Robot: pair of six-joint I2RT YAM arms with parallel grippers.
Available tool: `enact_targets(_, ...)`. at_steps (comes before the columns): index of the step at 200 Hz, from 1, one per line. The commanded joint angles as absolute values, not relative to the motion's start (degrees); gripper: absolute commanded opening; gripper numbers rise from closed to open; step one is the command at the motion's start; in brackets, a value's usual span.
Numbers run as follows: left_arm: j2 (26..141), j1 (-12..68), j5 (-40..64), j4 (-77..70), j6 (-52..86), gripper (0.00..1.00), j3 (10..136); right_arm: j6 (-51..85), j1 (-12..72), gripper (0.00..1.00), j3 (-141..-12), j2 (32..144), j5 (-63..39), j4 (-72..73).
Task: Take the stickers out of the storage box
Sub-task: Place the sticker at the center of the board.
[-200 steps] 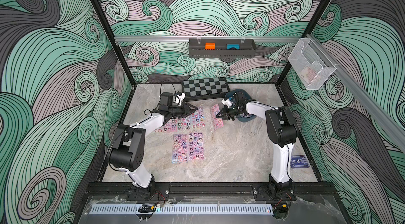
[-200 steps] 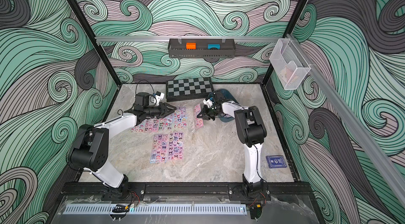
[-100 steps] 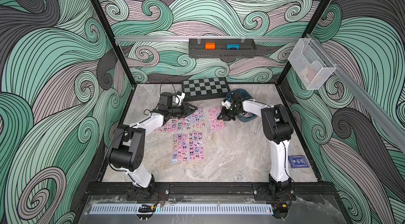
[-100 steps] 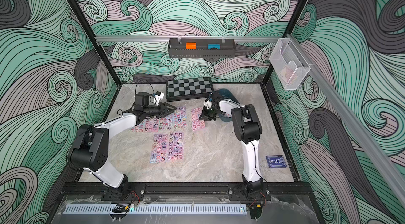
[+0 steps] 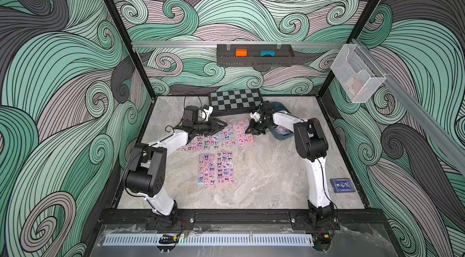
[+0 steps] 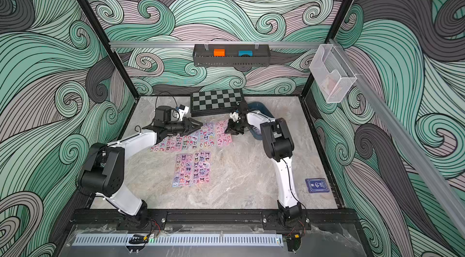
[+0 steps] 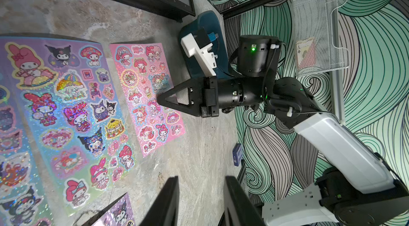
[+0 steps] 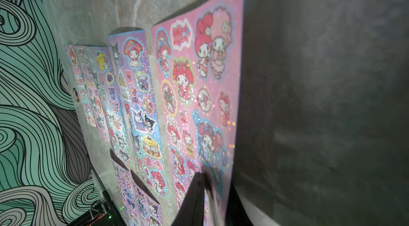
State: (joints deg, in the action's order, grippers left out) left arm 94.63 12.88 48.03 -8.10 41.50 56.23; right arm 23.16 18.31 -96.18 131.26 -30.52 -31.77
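Stickers (image 5: 219,140): most lie flat on the table (image 5: 264,187), outside the box.
Row of sheets (image 6: 191,140): side by side at mid-table, edges touching or overlapping, partly under the left arm.
Pair of sheets (image 5: 216,169): side by side, just in front of the row and apart from it.
Pink sheet (image 5: 242,133): right end of the row, with a narrow strip of table between it and the next sheet; it looks flat in the left wrist view (image 7: 146,94).
Box (image 5: 279,105): on the table by the chessboard's right corner, largely hidden behind the right arm. A patch of sticker print (image 5: 281,130) shows inside it.
Left gripper (image 5: 222,125): held over the far end of the row, pointing toward the right arm. Its fingers (image 7: 170,200) are apart with only bare table between them.
Right gripper (image 5: 249,131): tips down at the pink sheet's box-side edge. In the right wrist view (image 8: 215,191) the fingers are a little apart and that edge lies in the gap. Contact with the pads: cannot tell.
Chessboard (image 5: 235,101): against the back wall, behind the row.
Card box (image 5: 342,185): front right of the table, well apart from the stickers.
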Motion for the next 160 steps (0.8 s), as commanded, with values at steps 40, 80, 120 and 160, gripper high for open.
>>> enact_targets(40,92.6,13.0,48.3,-6.4,38.9,0.38,59.0,21.2,17.8,0.36,-95.6,129.9,-26.7,-35.4)
enact_targets(80,90.8,13.0,46.1,-5.6,38.0,0.39,58.6,19.5,16.9,0.46,-94.0,125.6,-23.6,-37.3)
enact_targets(120,90.0,13.0,44.6,-4.3,37.5,0.39,58.6,17.7,16.7,0.53,-92.3,119.3,-24.0,-38.0)
enact_targets(160,89.4,13.0,44.4,-5.2,37.8,0.39,57.9,16.2,12.7,0.60,-90.1,111.4,-23.4,-38.1)
